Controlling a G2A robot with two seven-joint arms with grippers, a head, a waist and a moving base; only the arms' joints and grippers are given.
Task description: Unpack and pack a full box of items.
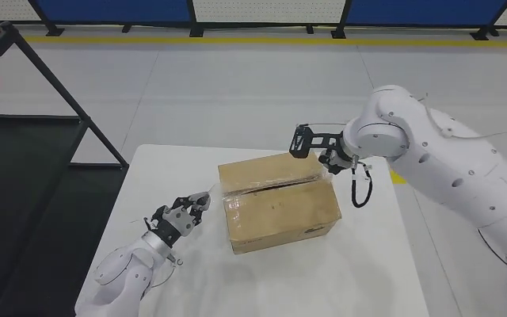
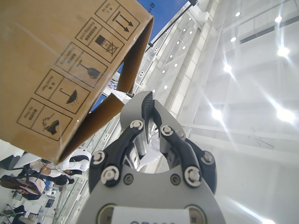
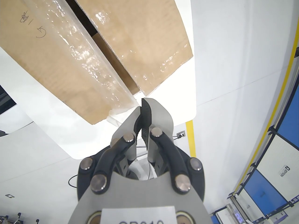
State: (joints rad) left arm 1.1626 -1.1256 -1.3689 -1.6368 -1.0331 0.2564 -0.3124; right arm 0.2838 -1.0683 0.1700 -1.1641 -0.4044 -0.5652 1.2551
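Right, my left gripper (image 2: 149,99) is pinched closed at the box's (image 1: 277,208) 9 o'clock side. My right gripper (image 3: 141,105), fingers pressed together too, sits at the flap seam's 2 o'clock end. The box rests mid-table (image 1: 158,178), flaps slightly parted.

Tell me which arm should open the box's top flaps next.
Likely the right. The right gripper sits at the end of the gap between the top flaps of the box. The left gripper is up at flap height, at the other end of the gap.
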